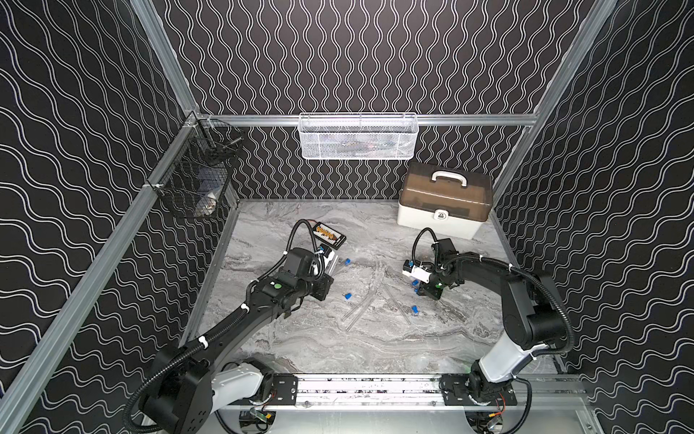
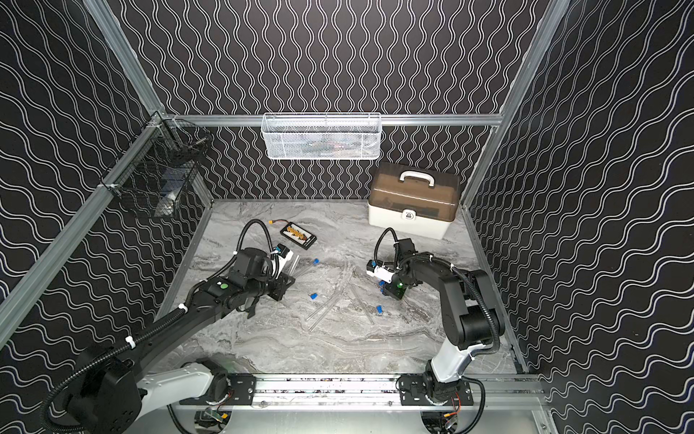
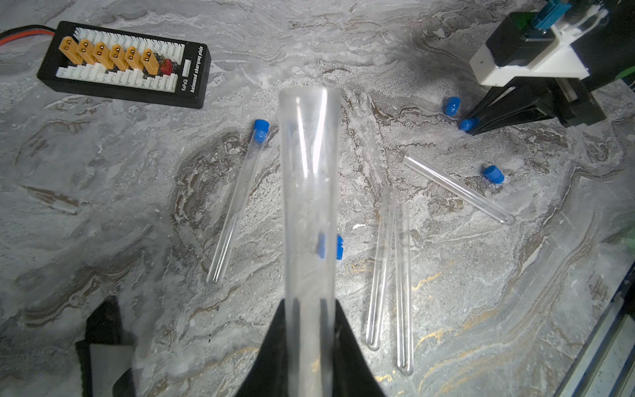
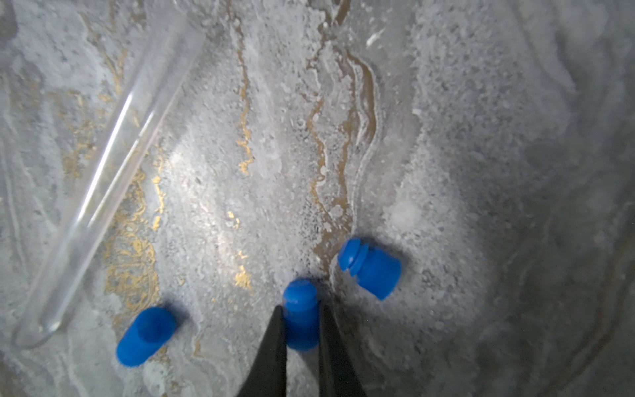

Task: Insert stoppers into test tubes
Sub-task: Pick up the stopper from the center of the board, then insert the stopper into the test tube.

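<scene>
Counting one capped tube (image 3: 237, 213), at eleven o'clock of the loose tubes (image 3: 457, 189). Your left gripper (image 3: 311, 306) is clamped on an open tube (image 3: 309, 172), and your right gripper (image 4: 300, 307) is pinching a stopper (image 4: 300, 295).

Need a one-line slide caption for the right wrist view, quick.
Right gripper shut on a blue stopper; two loose stoppers and a clear test tube lie on the marble beside it.

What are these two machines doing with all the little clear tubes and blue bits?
Two robot arms are capping test tubes. The left gripper holds a clear tube, its open mouth pointing away from the gripper. The right gripper is shut on a blue stopper down at the marble table. One capped tube already lies nearby; several empty tubes and a few loose stoppers lie around it.
</scene>
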